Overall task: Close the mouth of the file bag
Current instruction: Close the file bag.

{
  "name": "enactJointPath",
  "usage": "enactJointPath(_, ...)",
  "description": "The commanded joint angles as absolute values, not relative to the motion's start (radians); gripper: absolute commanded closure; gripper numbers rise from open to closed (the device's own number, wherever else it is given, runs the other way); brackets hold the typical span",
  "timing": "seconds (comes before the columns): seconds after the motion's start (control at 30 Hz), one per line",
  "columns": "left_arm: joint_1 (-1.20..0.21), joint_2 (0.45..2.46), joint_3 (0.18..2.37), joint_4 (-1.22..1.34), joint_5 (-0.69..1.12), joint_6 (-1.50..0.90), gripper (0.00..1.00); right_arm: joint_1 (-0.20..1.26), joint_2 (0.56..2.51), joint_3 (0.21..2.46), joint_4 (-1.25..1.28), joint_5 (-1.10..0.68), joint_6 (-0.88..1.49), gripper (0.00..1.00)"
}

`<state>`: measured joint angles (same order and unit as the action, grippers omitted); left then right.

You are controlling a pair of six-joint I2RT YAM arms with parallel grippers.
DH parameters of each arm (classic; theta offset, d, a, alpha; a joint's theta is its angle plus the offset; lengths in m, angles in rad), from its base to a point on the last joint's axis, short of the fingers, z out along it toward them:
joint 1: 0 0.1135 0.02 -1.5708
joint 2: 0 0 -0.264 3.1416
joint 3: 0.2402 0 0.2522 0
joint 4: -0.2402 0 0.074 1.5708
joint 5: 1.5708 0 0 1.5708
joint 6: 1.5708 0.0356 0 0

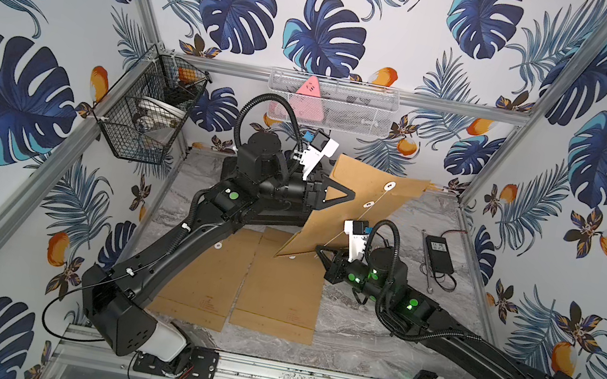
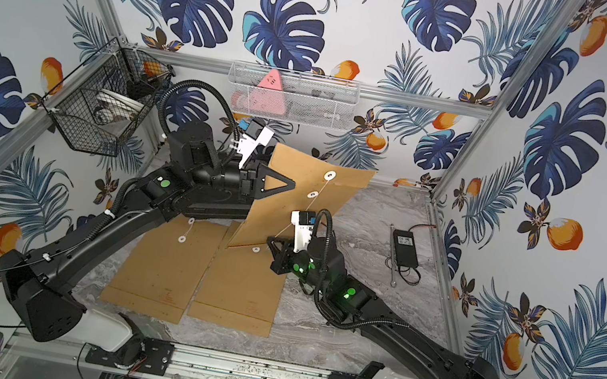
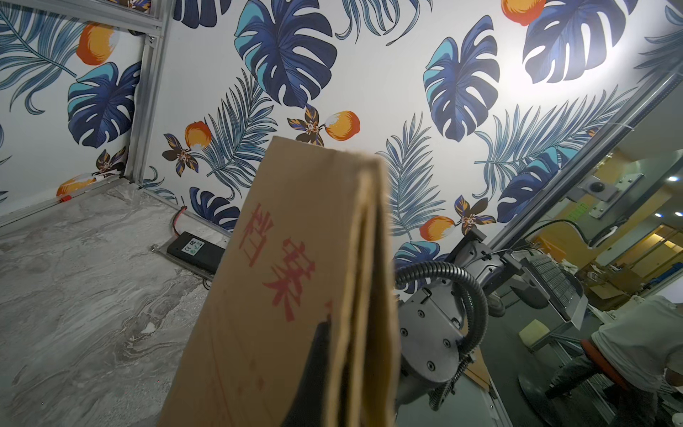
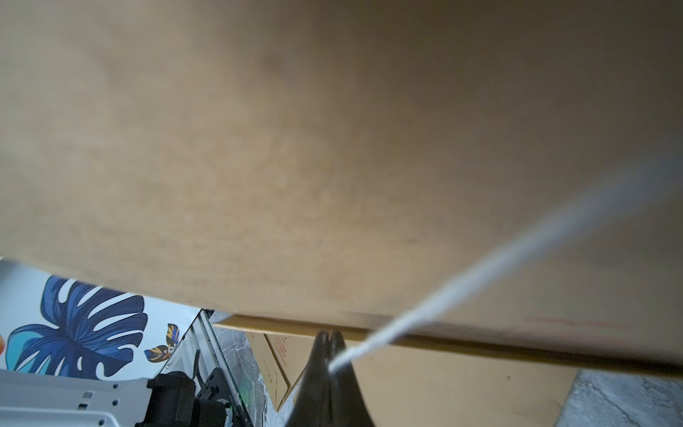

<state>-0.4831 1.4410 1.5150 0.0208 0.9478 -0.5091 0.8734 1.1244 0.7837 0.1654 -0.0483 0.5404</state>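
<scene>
A brown kraft file bag [image 1: 368, 219] [image 2: 301, 215] stands tilted above the table in both top views, its flap side with two white discs [image 1: 391, 186] facing up. My left gripper [image 1: 351, 195] [image 2: 292, 185] is shut on the bag's far left edge; the left wrist view shows that edge [image 3: 295, 277] with red characters, pinched at the gripper [image 3: 347, 355]. My right gripper [image 1: 318, 249] [image 4: 330, 338] sits below the bag's lower corner, shut on the white string [image 1: 344, 233] [image 4: 480, 266]. The string runs taut up to the lower disc [image 1: 368, 204].
Two more file bags [image 1: 210, 279] [image 1: 283, 292] lie flat side by side on the marble table. A black power adapter [image 1: 439, 254] with cable lies at the right. A black wire basket [image 1: 146, 116] hangs at the left wall, a white mesh basket [image 1: 333, 105] at the back.
</scene>
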Motion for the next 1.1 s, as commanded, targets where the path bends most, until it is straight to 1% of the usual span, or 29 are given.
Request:
enactJointPath(0.0,-0.483,1.428,1.508,0.107,0.986,-0.537,1.00,0.860,1.103,0.771,0.195,-0.068,0.565,1.00)
enactJointPath(0.2,-0.483,1.422,1.517,0.049,0.944,-0.499,1.00,0.828,1.030,0.748,0.155,-0.069,0.536,1.00)
enactJointPath(0.27,-0.483,1.429,1.522,0.033,0.922,-0.486,1.00,0.831,1.015,0.758,0.153,-0.119,0.531,1.00)
enactJointPath(0.4,-0.483,1.446,1.529,0.013,0.891,-0.469,1.00,0.875,1.003,0.739,0.243,-0.169,0.548,1.00)
enactJointPath(0.67,-0.489,1.486,1.514,0.046,0.879,-0.478,1.00,0.936,1.069,0.751,0.360,-0.247,0.567,1.00)
enactJointPath(0.87,-0.503,1.519,1.511,0.034,0.876,-0.456,1.00,0.971,1.134,0.771,0.422,-0.277,0.574,1.00)
enactJointPath(1.07,-0.502,1.546,1.518,0.052,0.886,-0.471,1.00,0.973,1.173,0.760,0.434,-0.269,0.572,1.00)
